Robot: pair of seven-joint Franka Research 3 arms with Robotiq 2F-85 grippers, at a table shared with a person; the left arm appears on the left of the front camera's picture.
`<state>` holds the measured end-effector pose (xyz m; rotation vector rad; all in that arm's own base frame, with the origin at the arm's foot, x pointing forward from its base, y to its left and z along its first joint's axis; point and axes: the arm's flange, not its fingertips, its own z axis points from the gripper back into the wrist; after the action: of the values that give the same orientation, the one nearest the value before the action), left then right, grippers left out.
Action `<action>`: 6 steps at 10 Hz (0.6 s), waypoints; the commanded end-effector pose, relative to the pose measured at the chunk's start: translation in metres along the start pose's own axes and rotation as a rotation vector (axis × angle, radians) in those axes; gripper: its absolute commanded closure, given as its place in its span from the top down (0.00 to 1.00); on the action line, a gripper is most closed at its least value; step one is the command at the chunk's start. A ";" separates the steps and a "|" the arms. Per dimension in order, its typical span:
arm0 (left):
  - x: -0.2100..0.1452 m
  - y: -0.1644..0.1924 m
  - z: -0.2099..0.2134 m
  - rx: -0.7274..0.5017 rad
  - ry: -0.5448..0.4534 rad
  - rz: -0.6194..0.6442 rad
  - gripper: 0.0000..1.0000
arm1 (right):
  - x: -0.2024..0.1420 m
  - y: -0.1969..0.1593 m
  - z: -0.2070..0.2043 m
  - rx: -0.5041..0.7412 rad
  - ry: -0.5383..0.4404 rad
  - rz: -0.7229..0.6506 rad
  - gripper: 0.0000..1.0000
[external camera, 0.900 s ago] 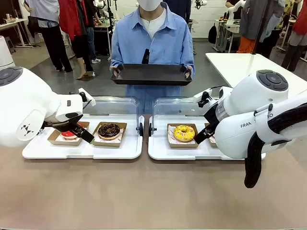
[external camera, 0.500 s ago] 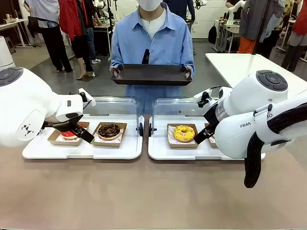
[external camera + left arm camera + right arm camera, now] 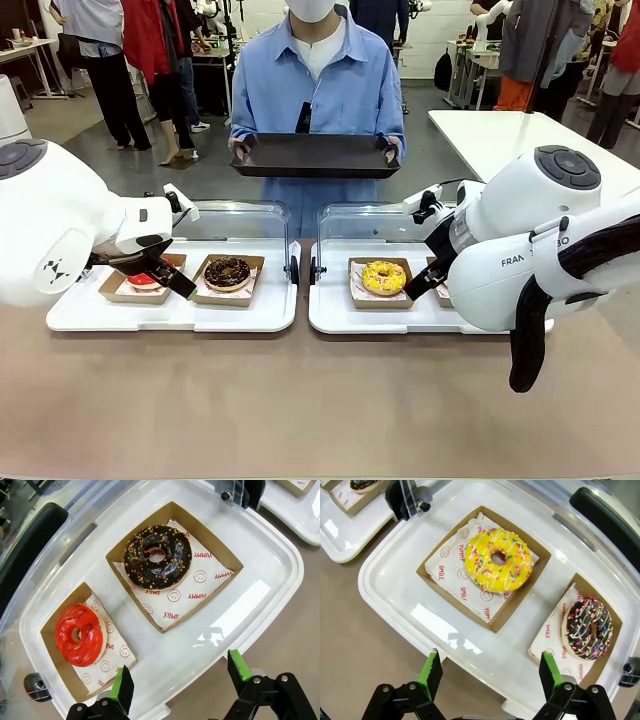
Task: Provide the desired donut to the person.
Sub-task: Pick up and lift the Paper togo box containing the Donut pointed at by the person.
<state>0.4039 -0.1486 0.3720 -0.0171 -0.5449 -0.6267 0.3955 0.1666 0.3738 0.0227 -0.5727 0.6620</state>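
Note:
The person (image 3: 318, 75) stands at the far side holding a black tray (image 3: 315, 156) with both hands. A red donut (image 3: 79, 634) and a chocolate nut donut (image 3: 157, 556) sit in cardboard boxes on the left white tray (image 3: 265, 575). My left gripper (image 3: 180, 672) hovers open over that tray's near edge, also seen as the left gripper (image 3: 168, 275). On the right white tray (image 3: 385, 580) lie a yellow sprinkled donut (image 3: 498, 566) and a chocolate sprinkled donut (image 3: 589, 627). My right gripper (image 3: 490, 664) hangs open above its near rim. No sign marks one donut as desired.
Clear lids (image 3: 235, 218) stand raised behind both trays. Black hinge clips (image 3: 303, 270) sit in the gap between the trays. The brown tabletop (image 3: 320, 400) runs bare toward me. Another white table (image 3: 500, 130) stands at the back right, with bystanders farther off.

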 end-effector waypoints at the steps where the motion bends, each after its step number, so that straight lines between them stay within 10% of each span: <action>1: 0.000 0.000 0.000 0.000 0.000 0.000 1.00 | 0.000 0.000 0.000 0.000 0.000 0.000 1.00; 6: 0.009 -0.002 0.026 0.016 0.004 -0.024 1.00 | 0.009 0.000 0.027 -0.021 0.033 0.015 1.00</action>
<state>0.4034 -0.1495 0.3777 -0.0158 -0.5478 -0.6297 0.3947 0.1659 0.3795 0.0172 -0.5679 0.6669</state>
